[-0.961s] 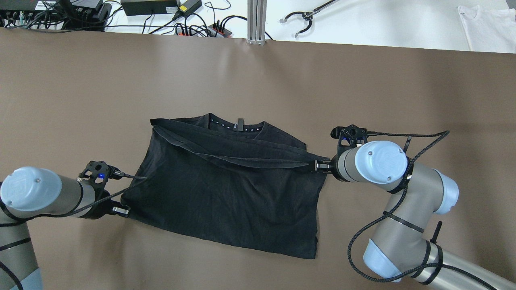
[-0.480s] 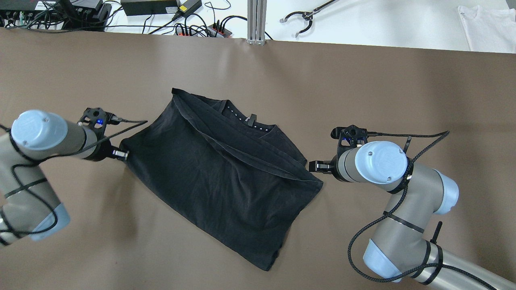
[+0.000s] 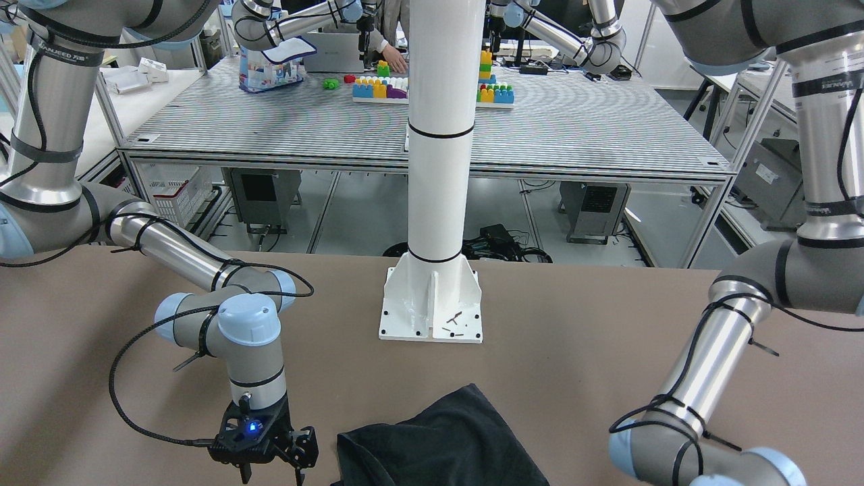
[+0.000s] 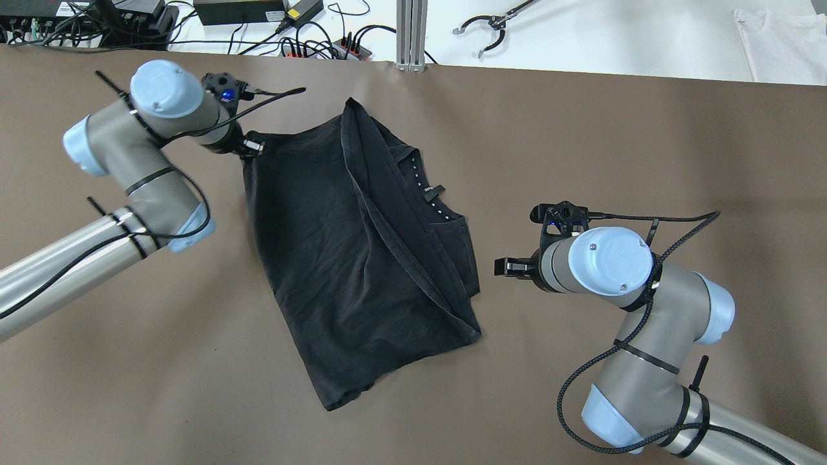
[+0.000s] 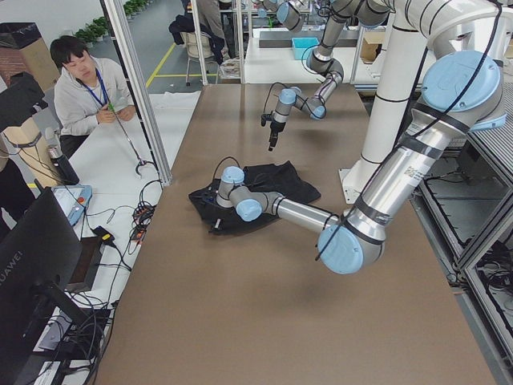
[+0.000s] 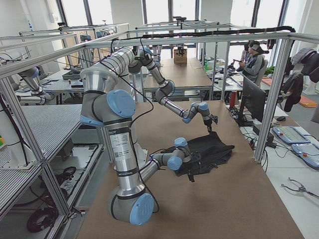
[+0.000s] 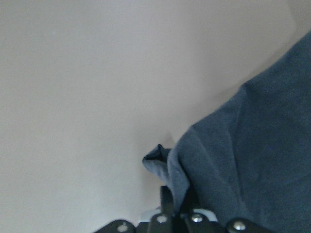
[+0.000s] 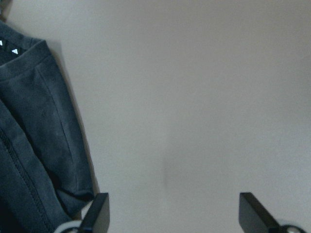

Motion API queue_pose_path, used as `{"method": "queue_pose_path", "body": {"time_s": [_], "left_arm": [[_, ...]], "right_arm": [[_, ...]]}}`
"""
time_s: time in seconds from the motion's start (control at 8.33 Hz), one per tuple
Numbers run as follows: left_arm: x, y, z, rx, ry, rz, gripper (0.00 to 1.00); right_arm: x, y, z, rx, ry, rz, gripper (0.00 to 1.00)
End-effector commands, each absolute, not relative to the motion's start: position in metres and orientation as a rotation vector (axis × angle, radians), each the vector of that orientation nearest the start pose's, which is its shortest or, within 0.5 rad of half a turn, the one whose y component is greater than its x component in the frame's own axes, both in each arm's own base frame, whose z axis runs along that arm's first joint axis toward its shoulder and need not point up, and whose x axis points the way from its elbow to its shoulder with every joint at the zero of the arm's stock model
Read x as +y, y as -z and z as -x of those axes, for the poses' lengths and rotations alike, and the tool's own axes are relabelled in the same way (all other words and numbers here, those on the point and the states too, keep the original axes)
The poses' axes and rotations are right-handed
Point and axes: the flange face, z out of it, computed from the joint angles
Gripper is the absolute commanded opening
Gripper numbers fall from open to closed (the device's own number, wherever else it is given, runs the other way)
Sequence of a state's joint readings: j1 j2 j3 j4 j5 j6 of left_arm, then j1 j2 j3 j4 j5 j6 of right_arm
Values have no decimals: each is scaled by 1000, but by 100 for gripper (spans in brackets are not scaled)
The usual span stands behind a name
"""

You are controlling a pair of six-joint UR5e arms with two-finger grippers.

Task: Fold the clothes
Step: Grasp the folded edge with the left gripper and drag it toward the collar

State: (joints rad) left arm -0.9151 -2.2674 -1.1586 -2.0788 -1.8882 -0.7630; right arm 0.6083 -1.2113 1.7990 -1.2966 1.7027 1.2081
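The clothes are one black garment lying partly folded and slanted on the brown table. My left gripper is shut on its far left corner, near the table's far edge. The left wrist view shows the pinched dark fabric running into the closed fingers. My right gripper is open and empty, a little to the right of the garment's right edge. In the right wrist view its fingers stand wide apart over bare table, with the garment's edge at the left.
A white pole on a base plate stands at the robot's side of the table. Beyond the far edge are cables and power strips, a metal post, a grabber tool and a white cloth.
My left gripper has swung the held corner from the near left up to the far edge, turning the garment. My right gripper has stayed in place.
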Motion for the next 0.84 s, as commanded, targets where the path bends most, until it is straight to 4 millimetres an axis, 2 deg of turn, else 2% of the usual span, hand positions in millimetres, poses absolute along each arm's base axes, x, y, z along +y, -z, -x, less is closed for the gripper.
{"method": "queue_pose_path", "body": {"time_s": [0.0,0.12,0.36,0.48,0.6,0.72], "left_arm": [[-772,-287,-451,692,-4,-402,0],[-781,-275,-461,696,-7,-414,0],[-784,-280,-460,700,-8,-422,0],[-786,-283,-454,694,-13,-428,71],[-794,-284,-439,682,-40,-459,100],[-806,-294,-406,679,-65,-468,100]], "right_arm": [[-450,-330,437,-823,-174,-293,94],[-450,-329,437,-825,-175,-293,94],[-450,-326,438,-829,-175,-294,94],[-449,-327,439,-828,-174,-293,94],[-449,-326,440,-829,-174,-293,94],[-449,-325,442,-835,-207,-278,94]]}}
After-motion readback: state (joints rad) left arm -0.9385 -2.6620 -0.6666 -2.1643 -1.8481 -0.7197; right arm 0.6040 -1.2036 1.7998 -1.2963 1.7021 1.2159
